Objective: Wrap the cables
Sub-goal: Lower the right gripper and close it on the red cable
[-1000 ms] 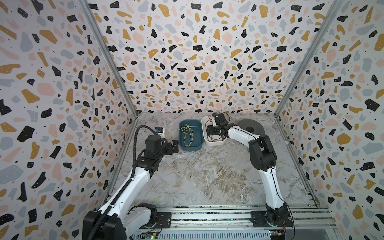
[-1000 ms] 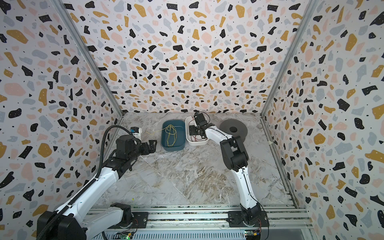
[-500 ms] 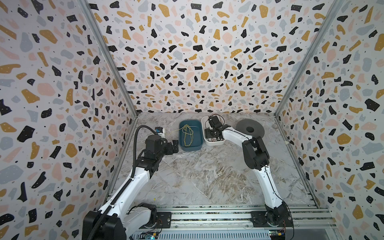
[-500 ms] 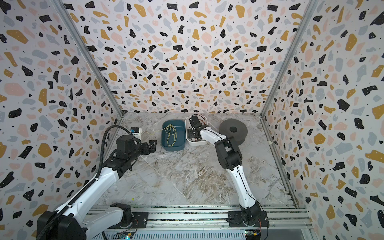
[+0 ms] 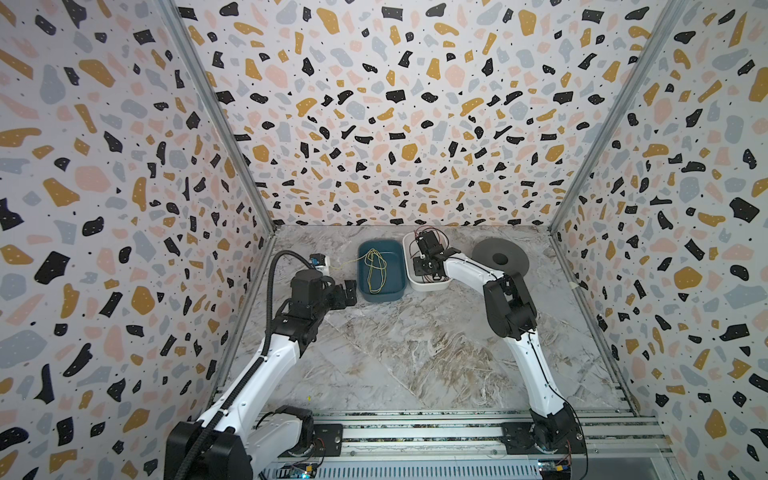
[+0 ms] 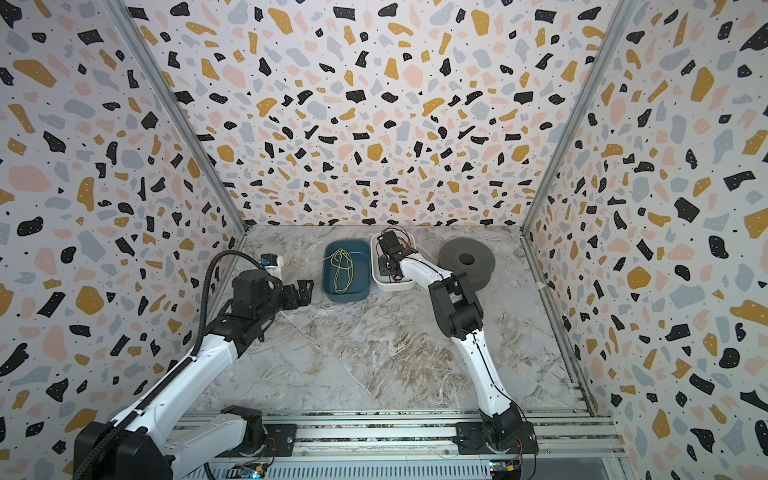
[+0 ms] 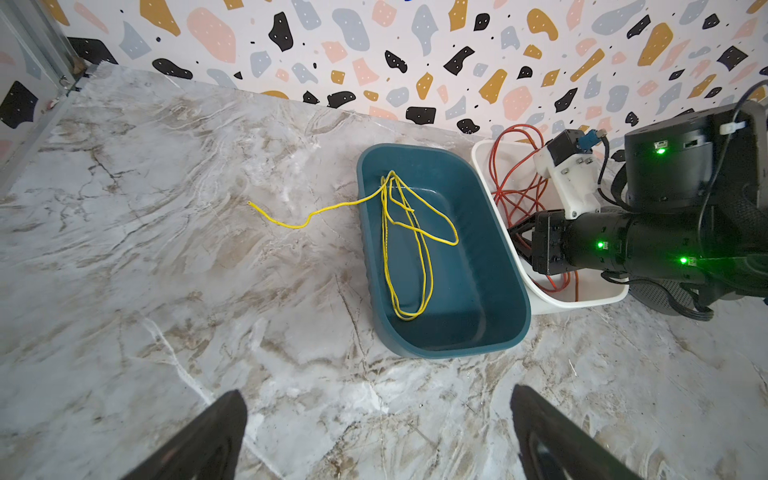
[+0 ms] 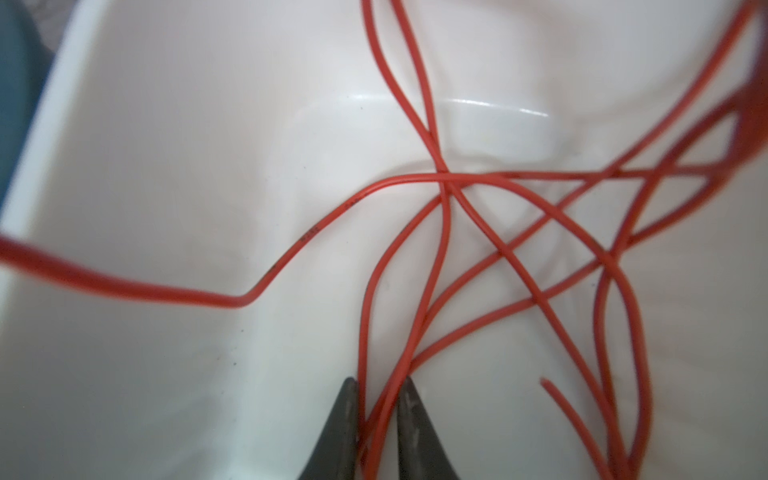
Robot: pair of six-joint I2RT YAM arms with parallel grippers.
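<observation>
The cables (image 8: pixel 446 178) are thin red strands, looped and crossing in the white tray (image 8: pixel 124 124). In the left wrist view the cables (image 7: pixel 515 166) arch over the tray's far rim. My right gripper (image 8: pixel 377 384) points down into this tray, its jaws pinched shut on a few red strands running between the fingertips. In both top views the right gripper (image 5: pixel 424 269) (image 6: pixel 387 270) is low inside the tray. My left gripper (image 7: pixel 376 399) stands wide open and empty over bare tabletop, short of the blue tray (image 7: pixel 457 349).
A yellow wire (image 7: pixel 415 249) lies in the blue tray (image 5: pixel 382 295), one end trailing onto the table. A dark grey spool (image 5: pixel 500 259) lies right of the white tray (image 5: pixel 432 286). A small white and blue camera mount sits on my left wrist.
My right gripper has sunk lower into the white tray and its jaws have closed on red strands. The left arm has not moved.
</observation>
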